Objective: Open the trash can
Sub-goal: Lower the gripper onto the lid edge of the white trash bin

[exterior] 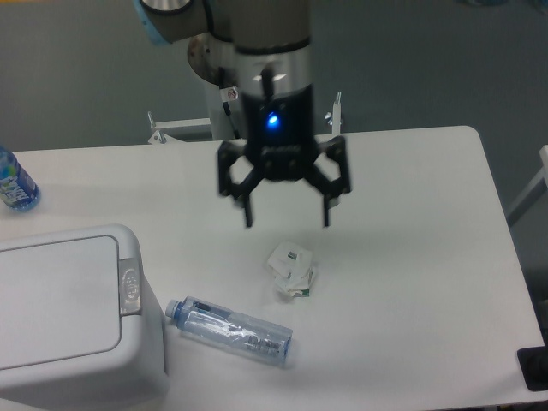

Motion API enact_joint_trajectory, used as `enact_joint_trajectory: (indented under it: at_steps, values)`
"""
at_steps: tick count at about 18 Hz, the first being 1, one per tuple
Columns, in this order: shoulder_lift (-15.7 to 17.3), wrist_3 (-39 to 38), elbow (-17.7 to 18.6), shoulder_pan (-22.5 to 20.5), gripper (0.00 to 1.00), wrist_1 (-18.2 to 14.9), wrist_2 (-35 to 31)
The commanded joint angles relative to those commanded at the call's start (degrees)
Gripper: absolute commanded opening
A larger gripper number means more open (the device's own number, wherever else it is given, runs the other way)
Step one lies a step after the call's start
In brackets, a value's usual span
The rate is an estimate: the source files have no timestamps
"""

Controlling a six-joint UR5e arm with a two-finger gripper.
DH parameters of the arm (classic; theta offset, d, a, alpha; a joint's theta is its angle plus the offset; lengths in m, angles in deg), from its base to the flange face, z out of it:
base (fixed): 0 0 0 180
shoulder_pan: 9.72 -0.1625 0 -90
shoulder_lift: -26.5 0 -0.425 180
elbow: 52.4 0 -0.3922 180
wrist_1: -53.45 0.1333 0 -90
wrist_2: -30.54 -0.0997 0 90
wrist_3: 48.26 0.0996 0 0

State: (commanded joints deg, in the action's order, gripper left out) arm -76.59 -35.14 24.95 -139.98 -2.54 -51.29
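The trash can (73,321) is a large light-grey bin at the lower left, with its flat lid down and a small silvery oval button (129,284) on its right rim. My gripper (287,219) hangs open above the middle of the table, fingers pointing down with nothing between them. It is well to the right of the bin and higher up in the view, just above a crumpled paper.
A crumpled white paper (292,271) lies mid-table. A clear plastic bottle (231,330) lies on its side right beside the bin. A blue-labelled bottle (13,182) is at the left edge. The arm's base column (231,81) stands behind the table.
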Motion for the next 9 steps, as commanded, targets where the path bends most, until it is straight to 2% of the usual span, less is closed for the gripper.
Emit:
enact_joint_trajectory:
  at_steps: [6, 9]
  values:
    - [-0.97, -11.69, -0.36, 0.71, 1.0, 0.0, 9.57]
    - [-1.59, -14.87, -0.01, 0.71, 1.0, -0.26, 11.26]
